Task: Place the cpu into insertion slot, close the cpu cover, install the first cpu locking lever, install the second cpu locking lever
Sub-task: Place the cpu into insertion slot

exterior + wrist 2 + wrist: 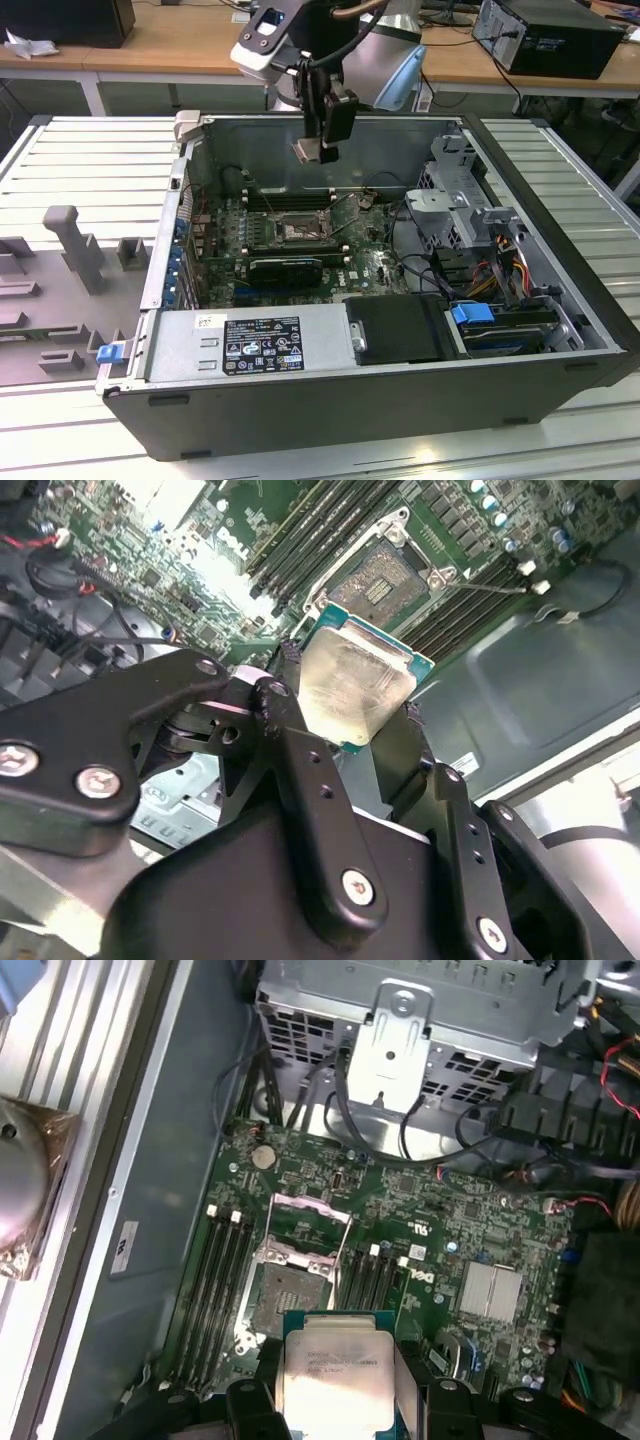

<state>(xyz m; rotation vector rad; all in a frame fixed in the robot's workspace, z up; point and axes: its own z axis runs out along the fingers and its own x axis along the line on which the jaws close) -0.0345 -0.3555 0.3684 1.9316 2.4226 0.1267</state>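
The cpu (335,1375), its silver top face carrying faint print too small to read and its edges green, is clamped flat between the fingers of the black gripper (338,1388), above the insertion slot (290,1285) and apart from it. The arm points down into the open computer case (400,400). The cpu cover (308,1222) stands raised at the slot's edge.

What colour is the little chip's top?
The cpu is silver-grey, clearest in the first wrist view.

Colour check: my tool and parts.
My gripper (348,702) is black; the cpu (335,1375) has a silver-grey face and teal-green edge; the insertion slot (290,1285) is dark; the circuit board (430,1200) is green.
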